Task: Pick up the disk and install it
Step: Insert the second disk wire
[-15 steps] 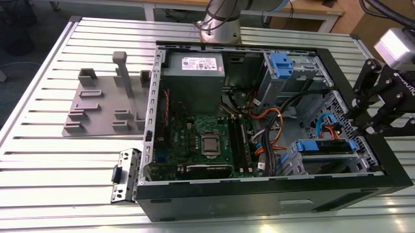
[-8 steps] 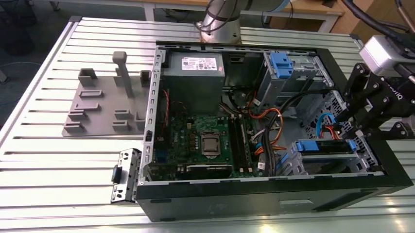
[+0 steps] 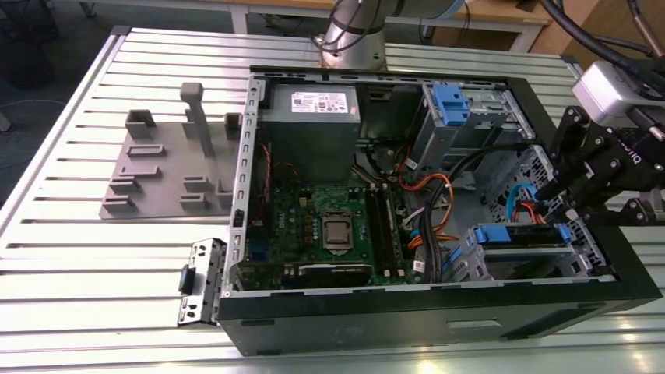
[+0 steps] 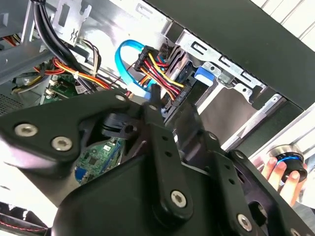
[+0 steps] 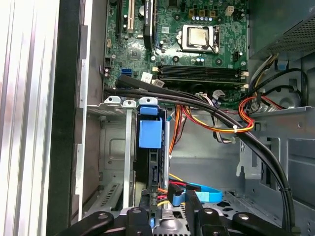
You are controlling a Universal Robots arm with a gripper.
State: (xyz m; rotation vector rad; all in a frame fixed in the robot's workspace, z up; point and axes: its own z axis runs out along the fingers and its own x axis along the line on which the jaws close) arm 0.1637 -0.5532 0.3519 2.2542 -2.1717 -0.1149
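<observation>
Black and angular, the robot's gripper (image 3: 582, 204) hangs over the open computer case (image 3: 437, 327) at the edge on the exterior view's right, just above the lower drive cage. Its fingers are partly open; whether they are moving, I cannot tell. In the second wrist view its dark linkages sit right against a bundle of red, yellow and black power wires (image 4: 157, 73) and a looping light-blue data cable (image 4: 129, 61), which suggests it is working at the drive's connector end.

The disk, a flat hard drive in a bright blue plastic carrier (image 3: 522, 234), already sits in the grey metal drive cage (image 3: 582, 261) near the case's front corner, apparently slid into its slot. In the first wrist view its blue carrier tab (image 5: 149, 132) stands upright between the cage rails.

Beyond it lies the green motherboard (image 3: 322, 226) with its square silver processor socket, then the grey power supply box (image 3: 311, 125) at the far edge. A second blue bracket (image 3: 449, 103) sits in the upper cage. Fingers of a person's hand (image 4: 283, 172) hold a round black and blue knob outside the case.
</observation>
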